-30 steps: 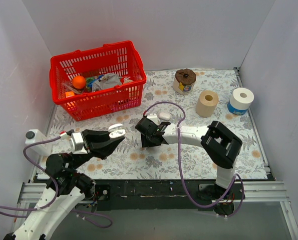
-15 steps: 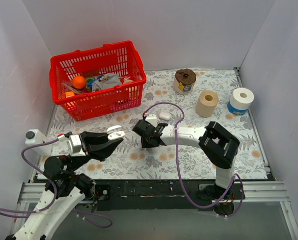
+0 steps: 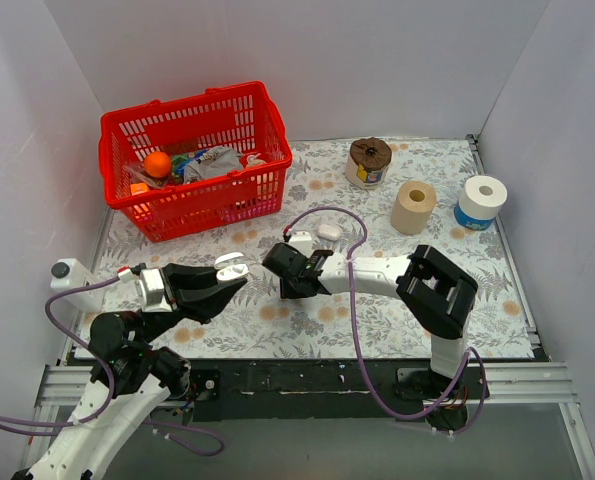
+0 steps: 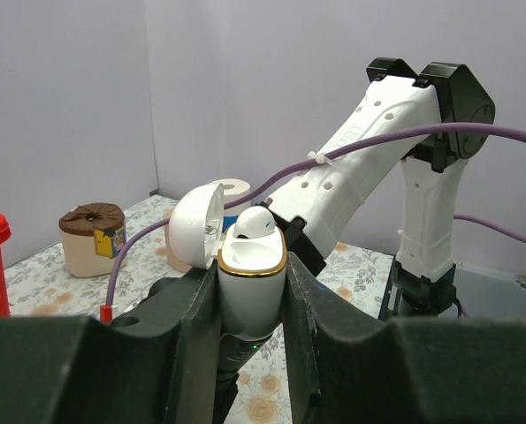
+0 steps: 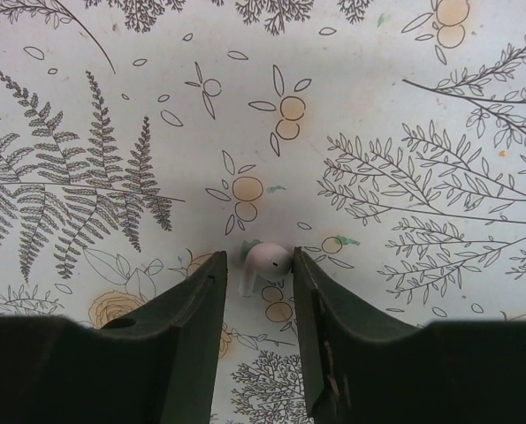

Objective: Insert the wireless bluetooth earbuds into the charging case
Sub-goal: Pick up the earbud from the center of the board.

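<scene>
My left gripper [image 4: 249, 276] is shut on the white charging case [image 4: 252, 287], which it holds upright above the table. The case's lid [image 4: 194, 226] is hinged open to the left, and one white earbud [image 4: 254, 221] sits in the gold-rimmed top. From above, the case [image 3: 232, 266] shows at the left gripper's [image 3: 227, 276] tip. My right gripper [image 5: 257, 259] points down at the mat, open, with a second earbud [image 5: 270, 260] lying between its fingers. The right finger touches the earbud's head. A gap remains at the left finger. From above, the right gripper [image 3: 285, 286] hides this earbud.
A red basket [image 3: 269, 118] of mixed items stands at the back left. A brown-topped can [image 3: 369, 162], a tan roll [image 3: 414, 207] and a white-and-blue roll [image 3: 480, 202] stand at the back right. A small white oval object [image 3: 329, 232] lies just behind the right arm.
The right gripper has slid a little to the left and its jaws have narrowed around the earbud on the mat. The left gripper with the case has drifted slightly down and left.
</scene>
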Robot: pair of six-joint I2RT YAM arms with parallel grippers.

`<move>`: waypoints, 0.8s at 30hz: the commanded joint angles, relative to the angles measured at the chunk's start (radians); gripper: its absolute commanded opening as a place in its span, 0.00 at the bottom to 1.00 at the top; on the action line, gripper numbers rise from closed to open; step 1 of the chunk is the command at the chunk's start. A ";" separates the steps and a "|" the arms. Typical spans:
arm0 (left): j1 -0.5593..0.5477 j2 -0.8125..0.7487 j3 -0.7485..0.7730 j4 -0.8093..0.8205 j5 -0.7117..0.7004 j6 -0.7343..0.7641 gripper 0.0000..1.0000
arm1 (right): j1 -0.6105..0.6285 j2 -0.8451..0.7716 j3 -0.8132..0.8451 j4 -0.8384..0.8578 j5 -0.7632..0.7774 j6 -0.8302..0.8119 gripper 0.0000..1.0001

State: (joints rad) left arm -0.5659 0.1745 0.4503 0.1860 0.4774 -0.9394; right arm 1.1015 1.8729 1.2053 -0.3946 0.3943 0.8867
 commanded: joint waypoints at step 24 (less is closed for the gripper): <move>0.003 0.029 0.008 0.007 -0.016 -0.007 0.00 | -0.003 -0.078 -0.082 -0.053 0.040 0.001 0.01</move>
State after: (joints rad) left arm -0.5659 0.1860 0.4503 0.1776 0.4770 -0.9398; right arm 1.1019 1.8343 1.1595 -0.3882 0.3912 0.9001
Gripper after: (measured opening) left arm 0.268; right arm 0.278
